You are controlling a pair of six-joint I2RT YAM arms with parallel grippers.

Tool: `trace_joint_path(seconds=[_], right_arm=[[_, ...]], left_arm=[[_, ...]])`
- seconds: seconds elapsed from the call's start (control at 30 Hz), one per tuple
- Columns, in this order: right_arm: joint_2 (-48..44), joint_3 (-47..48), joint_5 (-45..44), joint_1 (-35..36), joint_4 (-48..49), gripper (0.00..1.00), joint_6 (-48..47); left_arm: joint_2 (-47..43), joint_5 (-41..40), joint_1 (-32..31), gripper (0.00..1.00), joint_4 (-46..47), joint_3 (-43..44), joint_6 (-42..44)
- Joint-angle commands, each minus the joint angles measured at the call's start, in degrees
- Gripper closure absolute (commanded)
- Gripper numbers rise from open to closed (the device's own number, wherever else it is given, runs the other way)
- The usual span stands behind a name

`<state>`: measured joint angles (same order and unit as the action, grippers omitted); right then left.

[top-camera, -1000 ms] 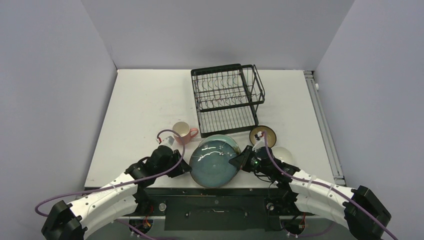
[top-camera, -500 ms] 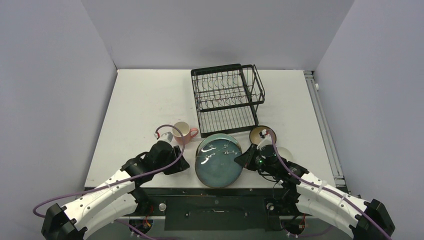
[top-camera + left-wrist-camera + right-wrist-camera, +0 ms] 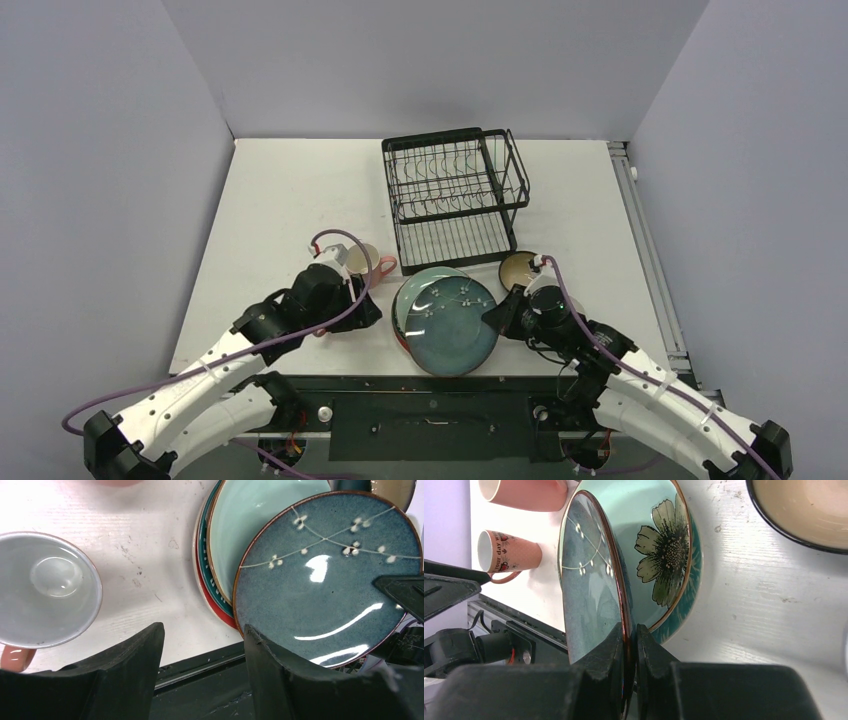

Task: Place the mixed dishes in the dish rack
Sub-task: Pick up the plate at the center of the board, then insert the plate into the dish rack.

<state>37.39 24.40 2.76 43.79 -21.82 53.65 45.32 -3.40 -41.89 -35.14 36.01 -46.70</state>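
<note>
- Right hand (image 3: 628, 630) clamped on dark teal plate (image 3: 450, 325) rim, lower centre of frame; the thin glazed-edge pinch could slip or let it swing.
- Left hand (image 3: 202, 630) apart, empty: no backup.
- Dish rack (image 3: 455, 195) upper centre, right behind the plates; tilted plate may clip the light green plate (image 3: 664, 545) underneath.

Rack (image 3: 455, 195) sits far-centre on the table (image 3: 280, 200), with the plate stack (image 3: 420, 288) just in front of it, by the near edge. Top plate (image 3: 455, 325) is tilted up off the stack over its near-right part, right rim pinched in the right gripper (image 3: 630, 632); bowl (image 3: 518, 268) lies right of the stack, by the rack's near-right corner. Two mugs sit left of the stack, far mug (image 3: 378, 266) behind near mug (image 3: 47, 590), and the left gripper (image 3: 201, 630) hangs, jaws apart, over the near edge between near mug and stack.
</note>
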Motion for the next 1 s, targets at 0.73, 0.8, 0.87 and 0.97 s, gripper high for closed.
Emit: trace_joint_path(seconds=[0.73, 0.8, 0.87, 0.97], right_arm=[[1.27, 25.63, -2.58, -0.52, -6.39, 1.0, -6.33], [2.18, 28.55, -4.45, -0.55, -7.41, 1.0, -7.27], [3.27, 31.63, -5.01, -0.55, -8.0, 1.0, -8.12], [4.92, 37.31, -6.22, -0.55, -9.39, 1.0, -9.44]], left_arm=[[-3.32, -3.27, 2.84, 0.38, -7.79, 11.92, 15.12], [-3.91, -3.08, 2.81, 0.37, -7.29, 11.49, 15.74], [-4.51, -2.56, 2.91, 0.36, -6.77, 11.03, 16.24], [-4.71, -1.8, 2.91, 0.35, -6.17, 10.96, 16.65]])
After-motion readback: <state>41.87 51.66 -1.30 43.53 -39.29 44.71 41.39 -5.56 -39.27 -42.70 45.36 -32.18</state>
